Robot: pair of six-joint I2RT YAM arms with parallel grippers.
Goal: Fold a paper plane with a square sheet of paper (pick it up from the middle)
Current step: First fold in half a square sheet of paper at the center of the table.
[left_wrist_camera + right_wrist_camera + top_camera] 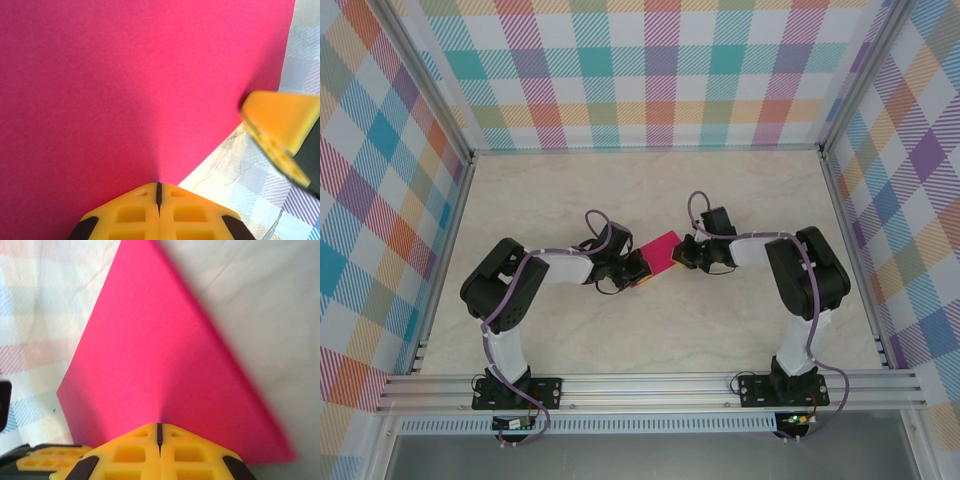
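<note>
While both arms are bent inward over the middle of the pale marbled desk (620, 340), the square sheet of paper (662, 250) is gripped from two sides at once. The left hand (642, 274) is clenched on the sheet's near left side. The right hand (680, 253) is clenched on its right side, so the magenta-pink sheet is spanned between the two.

From the left wrist, the left hand's yellow fingers (135, 215) are seen pressed flat together, with the paper (140, 90) pinched in the seam between them. The sheet is spread wide and smooth ahead of them, and one yellow finger of the right hand (277, 125) is seen at its right edge.

From the right wrist, the same closed grip is shown. The sheet (165, 365) is fanned out from the shut fingers (185, 455) and tilted above the desk. Checked walls (660, 70) are ranged around the scene on the left, right and far sides.
</note>
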